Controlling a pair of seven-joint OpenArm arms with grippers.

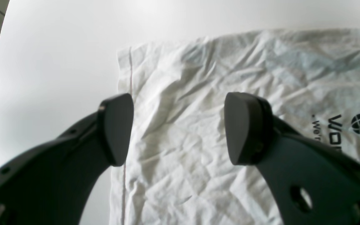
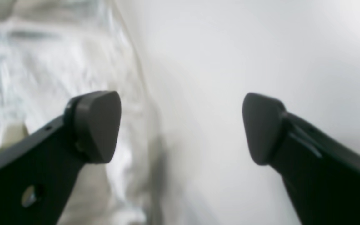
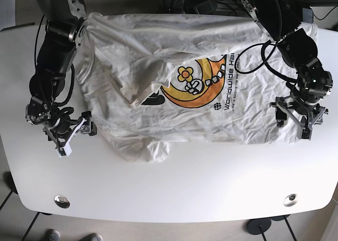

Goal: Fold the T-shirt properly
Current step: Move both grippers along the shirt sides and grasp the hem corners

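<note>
A white T-shirt (image 3: 174,119) with an orange and yellow print lies crumpled across the white table (image 3: 174,188), one sleeve bunched over its middle. My left gripper (image 3: 292,126) hovers open at the shirt's right edge. In the left wrist view the left gripper (image 1: 180,128) straddles the hem, one finger (image 1: 117,129) over the edge and the other over the wrinkled T-shirt (image 1: 198,93). My right gripper (image 3: 76,135) is open just left of the shirt's lower left edge. The right wrist view shows the right gripper (image 2: 180,126) empty, with the blurred T-shirt (image 2: 58,62) under its left finger.
Two round metal fittings (image 3: 62,200) (image 3: 289,200) sit near the table's front edge. Cables and equipment (image 3: 211,1) crowd the back edge behind the shirt. Bare tabletop (image 2: 230,62) stretches beside the right gripper.
</note>
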